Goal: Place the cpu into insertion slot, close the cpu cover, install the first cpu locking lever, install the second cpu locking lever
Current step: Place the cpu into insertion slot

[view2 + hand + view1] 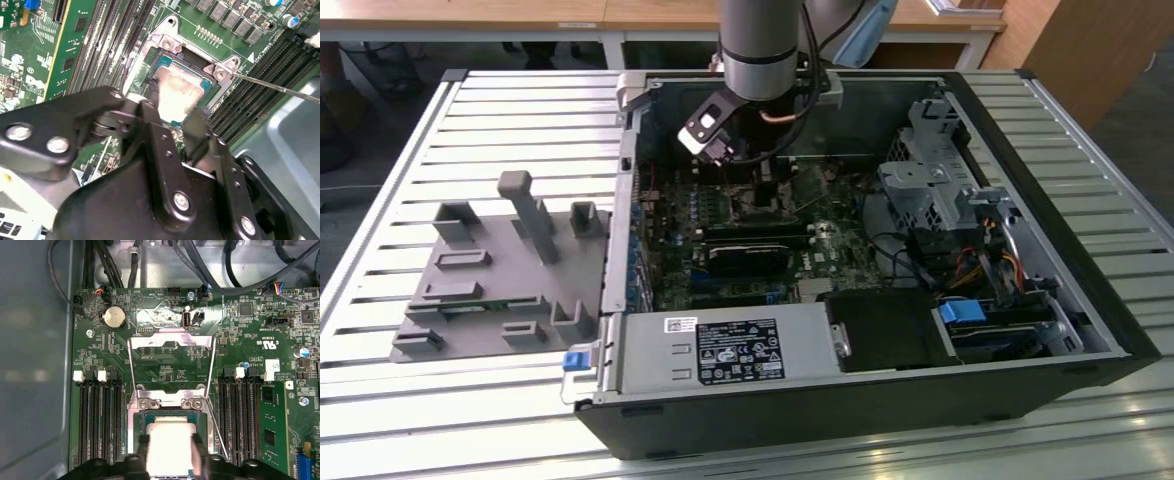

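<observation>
Pincer (175,102) is down inside the open case, partly closed. Its two black fingers (150,112) sit at opposite edges of the cpu (182,85), not gripping it.

Cpu (170,437) is silver top up, level, and centred within the slot (150,417). The slot's dark frame shows along the chip's edges in both wrist views. Cannot tell whether the chip is fully seated or just above the contacts.

Cover (171,341) is not closed. It stands swung back from its hinge at the slot's far edge, and green board is visible through its window. A thin wire lever (218,432) runs free beside the slot, not latched; in the second wrist view it (280,89) crosses above the memory slots (260,75).

Memory slots (100,425) flank the slot on both sides. A coin battery (114,317) lies past the cover.

In the exterior view, the arm (761,45) reaches down into the case (854,400), which lies on its side on a slatted worktop (520,110). A grey fixture (494,280) sits on the worktop to that view's left of the case.
</observation>
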Robot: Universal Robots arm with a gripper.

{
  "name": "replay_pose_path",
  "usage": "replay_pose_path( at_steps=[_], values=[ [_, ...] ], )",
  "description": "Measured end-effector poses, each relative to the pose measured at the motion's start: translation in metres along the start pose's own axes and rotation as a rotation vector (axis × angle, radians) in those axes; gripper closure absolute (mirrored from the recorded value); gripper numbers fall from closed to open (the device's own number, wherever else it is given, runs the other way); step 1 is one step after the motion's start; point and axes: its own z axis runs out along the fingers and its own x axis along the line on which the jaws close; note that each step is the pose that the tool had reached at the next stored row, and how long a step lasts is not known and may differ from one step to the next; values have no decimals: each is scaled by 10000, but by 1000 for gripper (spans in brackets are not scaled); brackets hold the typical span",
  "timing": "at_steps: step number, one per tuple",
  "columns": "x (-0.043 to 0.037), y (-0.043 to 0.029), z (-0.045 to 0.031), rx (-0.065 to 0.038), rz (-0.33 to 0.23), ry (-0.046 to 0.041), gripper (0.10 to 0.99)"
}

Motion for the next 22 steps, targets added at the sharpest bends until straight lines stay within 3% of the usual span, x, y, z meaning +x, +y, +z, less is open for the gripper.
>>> replay_pose_path(
  at_steps=[1,2,3,4,6,7,8,22],
  values=[
    [0,3,-7,8,2,0,624],
    [1,7,-22,21,3,-1,741],
    [1,9,-29,28,4,-1,796],
    [1,12,-34,36,5,-1,796],
    [1,17,-44,54,6,-2,914],
    [1,18,-49,60,6,-2,914],
    [2,19,-55,64,8,-3,976],
    [3,26,-107,109,14,-3,976]
  ],
)
